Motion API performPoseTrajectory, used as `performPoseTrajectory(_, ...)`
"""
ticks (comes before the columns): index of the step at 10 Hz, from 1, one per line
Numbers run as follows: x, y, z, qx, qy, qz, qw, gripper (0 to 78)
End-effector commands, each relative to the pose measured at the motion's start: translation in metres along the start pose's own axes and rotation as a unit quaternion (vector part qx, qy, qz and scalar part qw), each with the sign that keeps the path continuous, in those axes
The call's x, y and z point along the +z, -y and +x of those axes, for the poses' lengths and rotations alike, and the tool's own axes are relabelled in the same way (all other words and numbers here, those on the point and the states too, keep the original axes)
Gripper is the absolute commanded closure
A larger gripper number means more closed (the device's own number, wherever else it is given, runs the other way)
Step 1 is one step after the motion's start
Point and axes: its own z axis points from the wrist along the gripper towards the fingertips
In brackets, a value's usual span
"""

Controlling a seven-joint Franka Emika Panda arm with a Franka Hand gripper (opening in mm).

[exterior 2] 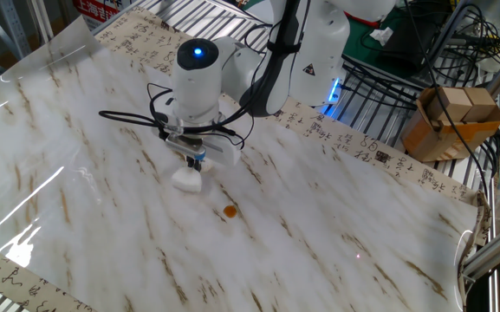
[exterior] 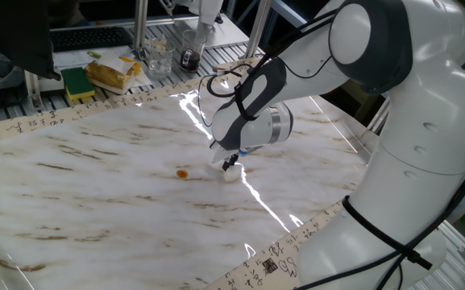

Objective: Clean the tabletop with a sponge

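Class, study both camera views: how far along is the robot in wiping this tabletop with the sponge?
Done: the gripper has closed on the white sponge, which sits pressed on the tabletop. In hand: the grasp, sponge squeezed between the fingers. Left: the wiping itself, since the small orange spot lies untouched beside the sponge, apart from it.

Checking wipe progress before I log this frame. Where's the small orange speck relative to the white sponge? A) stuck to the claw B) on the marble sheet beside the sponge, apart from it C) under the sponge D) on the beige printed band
B: the orange speck lies on the tabletop, with bare marble between it and the sponge that the claw pinches.
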Motion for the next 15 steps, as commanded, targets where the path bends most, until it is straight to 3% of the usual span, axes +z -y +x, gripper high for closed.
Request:
performPoseTrajectory(1,-0.001,0.0,-0.001,0.001,0.001,0.001,1.0,76.4)
performPoseTrajectory(2,-0.001,0.0,-0.001,0.001,0.001,0.001,1.0,76.4)
performPoseTrajectory(3,-0.014,-0.046,-0.008,0.084,-0.012,-0.004,0.9964,76.4)
performPoseTrajectory(8,-0.015,-0.048,-0.009,0.088,-0.013,-0.003,0.996,76.4)
performPoseTrajectory(11,-0.017,-0.058,-0.011,0.102,-0.014,-0.006,0.9946,76.4)
performPoseTrajectory(15,-0.02,-0.071,-0.026,0.123,-0.017,-0.007,0.9922,76.4)
